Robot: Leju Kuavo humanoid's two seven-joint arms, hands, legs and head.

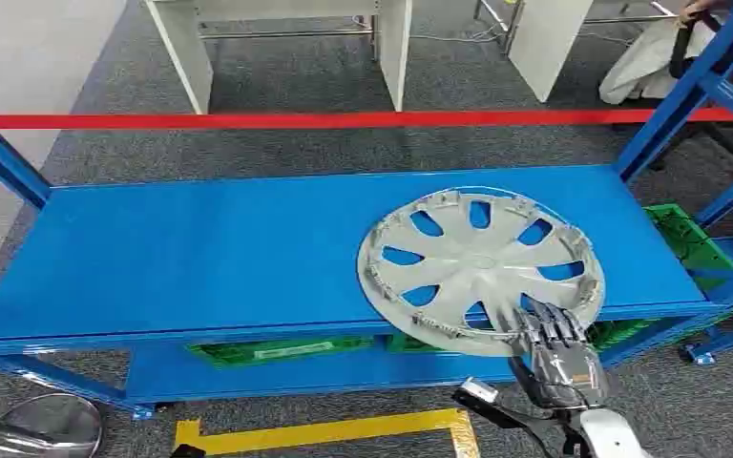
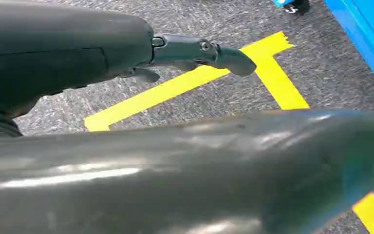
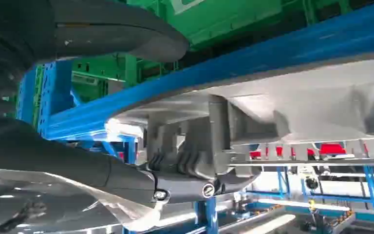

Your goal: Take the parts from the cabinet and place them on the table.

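A silver hubcap (image 1: 480,269) lies flat on the top shelf of the blue cabinet (image 1: 200,258), and its near rim hangs out over the front edge. My right hand (image 1: 555,351) holds that overhanging rim, fingers (image 1: 546,324) laid on top. In the right wrist view the dark fingers (image 3: 182,163) hook the hubcap's rim (image 3: 292,112), with the thumb (image 3: 126,34) under the shelf's blue front beam (image 3: 253,58). My left hand (image 2: 199,51) hangs low beside the cabinet over the grey floor, a finger stretched out and nothing in it.
Green crates (image 1: 282,349) sit on the lower shelf, with more at the right end (image 1: 687,239). A red barrier tape (image 1: 344,119) runs behind the cabinet, white table legs (image 1: 391,48) beyond it. Yellow floor tape (image 1: 344,431) lies below. A person (image 1: 659,48) is at the far right.
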